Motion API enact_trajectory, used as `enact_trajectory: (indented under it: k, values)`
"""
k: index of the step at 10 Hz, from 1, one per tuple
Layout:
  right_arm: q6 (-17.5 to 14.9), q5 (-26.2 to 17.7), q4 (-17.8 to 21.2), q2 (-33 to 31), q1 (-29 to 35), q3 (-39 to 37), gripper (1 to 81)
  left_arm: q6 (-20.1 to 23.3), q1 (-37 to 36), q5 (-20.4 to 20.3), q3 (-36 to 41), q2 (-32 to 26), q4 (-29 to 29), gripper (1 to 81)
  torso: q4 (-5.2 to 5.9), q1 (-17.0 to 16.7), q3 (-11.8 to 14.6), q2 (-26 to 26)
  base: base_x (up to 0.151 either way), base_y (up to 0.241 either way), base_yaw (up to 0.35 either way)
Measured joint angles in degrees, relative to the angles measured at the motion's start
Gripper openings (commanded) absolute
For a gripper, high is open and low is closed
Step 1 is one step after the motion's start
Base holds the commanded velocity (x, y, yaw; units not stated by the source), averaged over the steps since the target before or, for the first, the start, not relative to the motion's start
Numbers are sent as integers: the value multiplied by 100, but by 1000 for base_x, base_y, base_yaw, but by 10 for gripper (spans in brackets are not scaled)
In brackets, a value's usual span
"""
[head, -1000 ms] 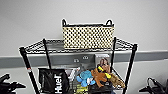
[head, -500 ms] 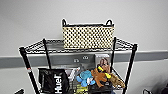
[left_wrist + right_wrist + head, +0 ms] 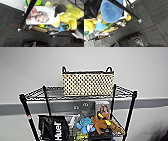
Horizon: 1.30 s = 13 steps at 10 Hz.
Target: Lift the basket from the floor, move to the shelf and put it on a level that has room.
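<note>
My cream speckled woven basket (image 3: 88,84) sat unmoved atop the black wire shelf (image 3: 32,93); placement looked done, grippers' state indiscernible.

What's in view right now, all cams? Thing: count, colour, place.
basket: 1, cream with dark speckled weave, dark rim and two loop handles, on the top tier of the shelf
shelf: 1, black wire rack, against a pale wall; a castor on the floor shows in both wrist views
Huel bag: 1, black with white lettering, lower tier, left
plush toys: several, blue, orange and brown, lower tier, right of the bag
magazine: 1, cover with a face, bottom of the rack
yellow plush: 1, yellow, beside the magazine
blue plush: 1, blue, low in the rack
floor: dark grey carpet tiles
robot part: dark, low in the right wrist view
</note>
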Motion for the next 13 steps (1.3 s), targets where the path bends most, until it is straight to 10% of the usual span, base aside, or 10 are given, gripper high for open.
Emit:
enact_trajectory:
  k: [13]
  values:
    - [-1284, 1630, 23, 2280, -2280, -2125, 811, 20, 1909, -1157, -1524, 2293, 672, 811, 0, -6, 2, -2, 0, 0, 0]
